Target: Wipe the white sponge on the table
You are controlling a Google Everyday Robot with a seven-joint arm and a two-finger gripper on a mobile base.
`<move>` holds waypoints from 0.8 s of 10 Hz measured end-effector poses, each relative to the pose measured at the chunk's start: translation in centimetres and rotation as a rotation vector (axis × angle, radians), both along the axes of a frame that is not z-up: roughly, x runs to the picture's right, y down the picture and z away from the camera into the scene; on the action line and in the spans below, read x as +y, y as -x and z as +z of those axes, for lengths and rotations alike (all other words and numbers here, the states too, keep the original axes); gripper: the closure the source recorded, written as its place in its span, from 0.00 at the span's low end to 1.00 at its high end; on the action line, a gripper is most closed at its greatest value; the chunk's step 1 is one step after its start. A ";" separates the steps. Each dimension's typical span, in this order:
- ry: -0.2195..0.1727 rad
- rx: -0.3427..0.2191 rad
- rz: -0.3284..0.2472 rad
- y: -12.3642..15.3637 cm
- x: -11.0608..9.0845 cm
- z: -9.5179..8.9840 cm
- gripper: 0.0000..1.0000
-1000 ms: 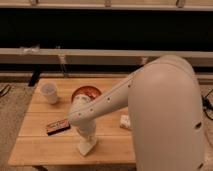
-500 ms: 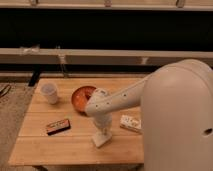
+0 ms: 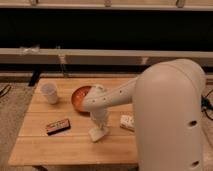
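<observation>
The white sponge (image 3: 98,134) lies on the light wooden table (image 3: 55,147), a little front of centre. My gripper (image 3: 99,125) comes straight down onto it from the white arm (image 3: 112,97) and is opening over its top, letting go of it. The gripper hides the sponge's upper part. My large white body (image 3: 172,115) fills the right side of the view and covers the table's right end.
A white cup (image 3: 49,93) stands at the table's back left. A red-orange bowl (image 3: 80,97) sits behind the gripper. A dark box with an orange label (image 3: 58,126) lies left of the sponge, and a white printed packet (image 3: 127,122) to its right.
The gripper and the sponge have slid together across the table, to the right and away from the front edge. Most of that movement came in the first half second. The other objects stayed put.
</observation>
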State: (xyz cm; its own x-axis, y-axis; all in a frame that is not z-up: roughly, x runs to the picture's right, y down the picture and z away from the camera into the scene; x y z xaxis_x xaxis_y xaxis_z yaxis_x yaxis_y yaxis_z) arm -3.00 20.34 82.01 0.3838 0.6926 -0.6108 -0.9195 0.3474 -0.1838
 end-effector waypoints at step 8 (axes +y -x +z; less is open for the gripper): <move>-0.009 -0.113 -0.028 3.3 -0.9 -0.8 0.20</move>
State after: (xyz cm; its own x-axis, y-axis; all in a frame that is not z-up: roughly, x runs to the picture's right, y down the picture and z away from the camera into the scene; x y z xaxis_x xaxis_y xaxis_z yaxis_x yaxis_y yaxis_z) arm -6.25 19.40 81.21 0.4694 0.6855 -0.5566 -0.8828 0.3751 -0.2826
